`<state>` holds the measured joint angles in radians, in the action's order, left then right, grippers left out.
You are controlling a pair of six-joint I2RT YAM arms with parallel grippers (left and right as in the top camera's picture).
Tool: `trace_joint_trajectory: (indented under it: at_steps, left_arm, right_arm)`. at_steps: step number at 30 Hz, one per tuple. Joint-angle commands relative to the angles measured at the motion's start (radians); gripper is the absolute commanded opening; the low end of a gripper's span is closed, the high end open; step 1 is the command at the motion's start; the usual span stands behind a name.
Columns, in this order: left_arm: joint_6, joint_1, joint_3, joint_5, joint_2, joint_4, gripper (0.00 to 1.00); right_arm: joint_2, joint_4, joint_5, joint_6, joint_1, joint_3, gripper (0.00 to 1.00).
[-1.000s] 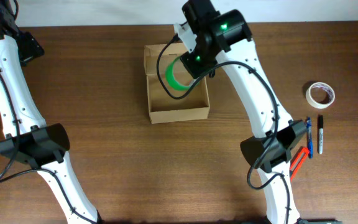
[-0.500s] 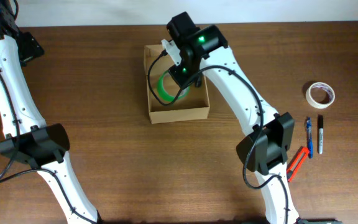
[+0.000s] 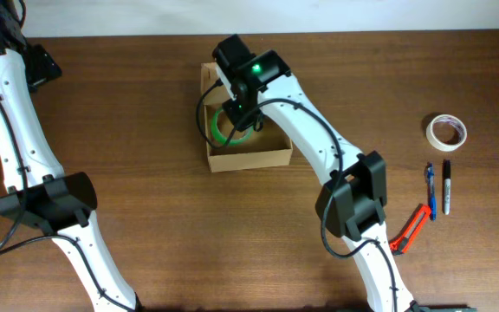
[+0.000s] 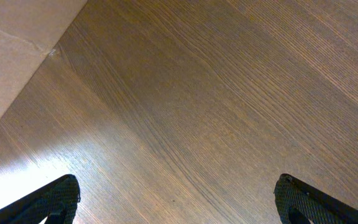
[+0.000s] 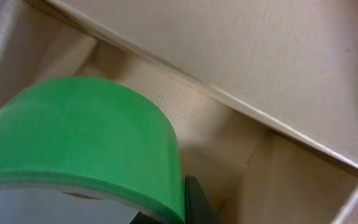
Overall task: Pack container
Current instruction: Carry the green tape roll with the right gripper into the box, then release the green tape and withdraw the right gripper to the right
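Note:
The container (image 3: 249, 158), a small tan cardboard box with its flap lid open, sits at the table's far middle. My right gripper (image 3: 233, 119) reaches down into it, shut on the wall of a green tape roll (image 3: 223, 128). In the right wrist view the green tape roll (image 5: 86, 137) fills the lower left, with one dark finger (image 5: 195, 202) pressed against its outer face. The container's inner walls (image 5: 291, 180) close in around it. My left gripper (image 4: 176, 205) hovers over bare wood at the far left, open with nothing between its fingers.
A beige tape roll (image 3: 447, 131) lies at the right. Below it are a black pen (image 3: 446, 185), a blue pen (image 3: 430, 191) and a red tool (image 3: 410, 227). A tan surface (image 4: 11, 56) shows in the corner of the left wrist view.
My right arm has swung left and lowered the green tape roll deeper into the container's left side. The left arm has not moved.

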<state>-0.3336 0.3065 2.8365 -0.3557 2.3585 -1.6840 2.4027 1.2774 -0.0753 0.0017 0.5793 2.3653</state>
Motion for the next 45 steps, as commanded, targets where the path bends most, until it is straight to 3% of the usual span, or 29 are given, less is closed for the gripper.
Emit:
trace_joint_trajectory:
  at_steps: [1,24,25,27,32,36,45]
  left_arm:
    - [-0.013,0.006,-0.007,0.001,-0.032,-0.003,1.0]
    - [-0.013,0.006,-0.007,0.001,-0.032,-0.003,1.0]
    - [-0.013,0.006,-0.007,0.001,-0.032,-0.003,1.0]
    - [-0.013,0.006,-0.007,0.001,-0.032,-0.003,1.0]
    - [-0.013,0.006,-0.007,0.001,-0.032,-0.003,1.0]
    - [-0.013,0.006,-0.007,0.001,-0.032,-0.003,1.0]
    - [-0.013,0.006,-0.007,0.001,-0.032,-0.003,1.0]
  right_arm:
    - [0.022,-0.001,-0.039,0.05,0.01,-0.006,0.04]
    - [0.106,-0.037,-0.042,0.083,0.016,-0.006,0.04]
    - [0.106,-0.045,-0.042,0.085,0.016,-0.006,0.12]
    - [0.106,-0.055,-0.042,0.085,0.016,-0.005,0.2]
    - [0.106,-0.036,-0.044,0.081,0.016,0.004,0.27]
    - [0.103,0.024,-0.113,0.076,0.016,0.074,0.27]
    - [-0.193,0.1,-0.296,0.056,-0.064,0.156,0.31]
